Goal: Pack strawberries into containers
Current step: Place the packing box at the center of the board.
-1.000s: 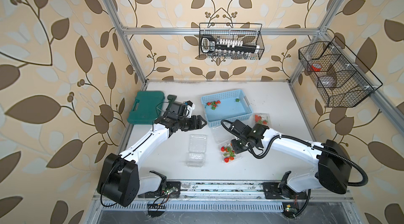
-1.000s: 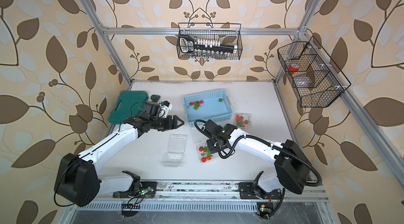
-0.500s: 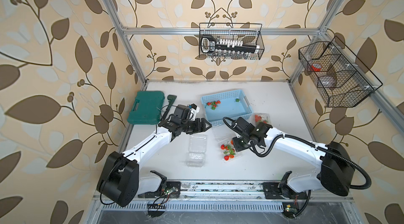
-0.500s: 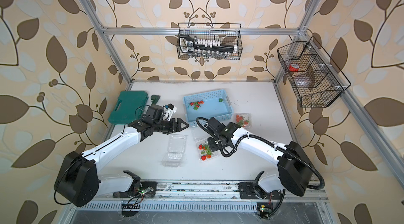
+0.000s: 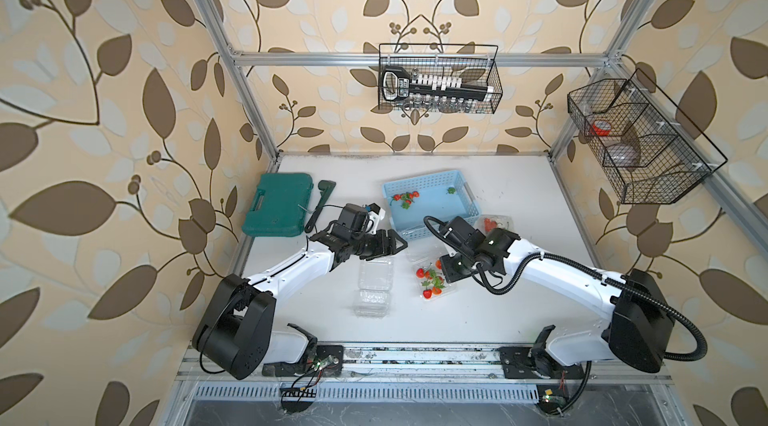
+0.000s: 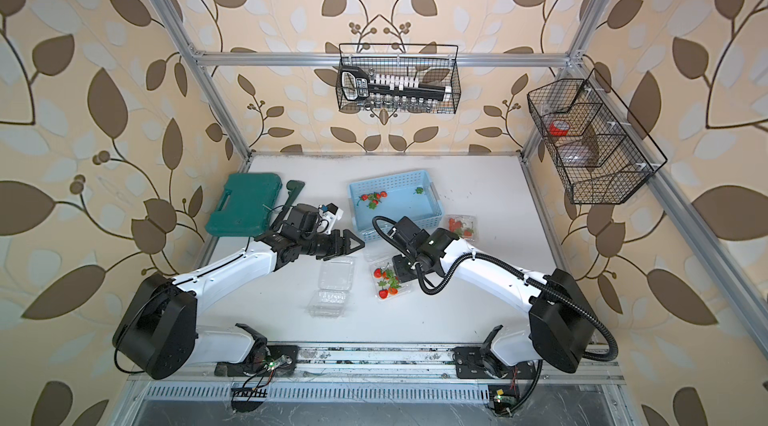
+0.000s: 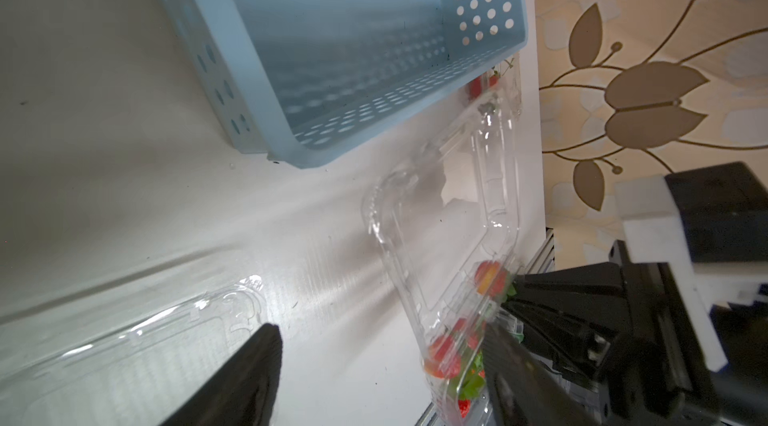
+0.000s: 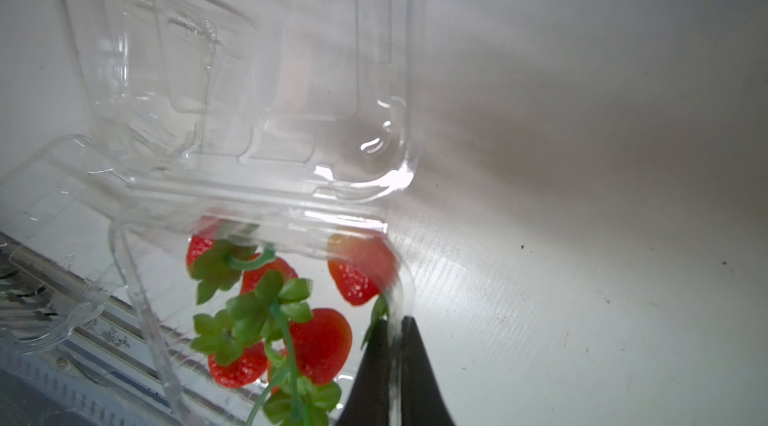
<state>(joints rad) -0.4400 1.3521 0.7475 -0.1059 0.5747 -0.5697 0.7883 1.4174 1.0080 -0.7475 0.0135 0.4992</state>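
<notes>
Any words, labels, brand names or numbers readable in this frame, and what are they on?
None can be read.
The black tool in the back wire basket bears pale marks, too small to read.
The green case, blue basket and clear containers show no print.

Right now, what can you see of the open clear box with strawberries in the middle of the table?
The clear box is a thin, see-through plastic clamshell, roughly square with rounded corners. Its hinged lid stands tilted up, open. Several red strawberries with green caps lie in its tray. It sits on the white table, near the blue basket, apart from an empty open box. The right gripper is shut on its side wall.
</notes>
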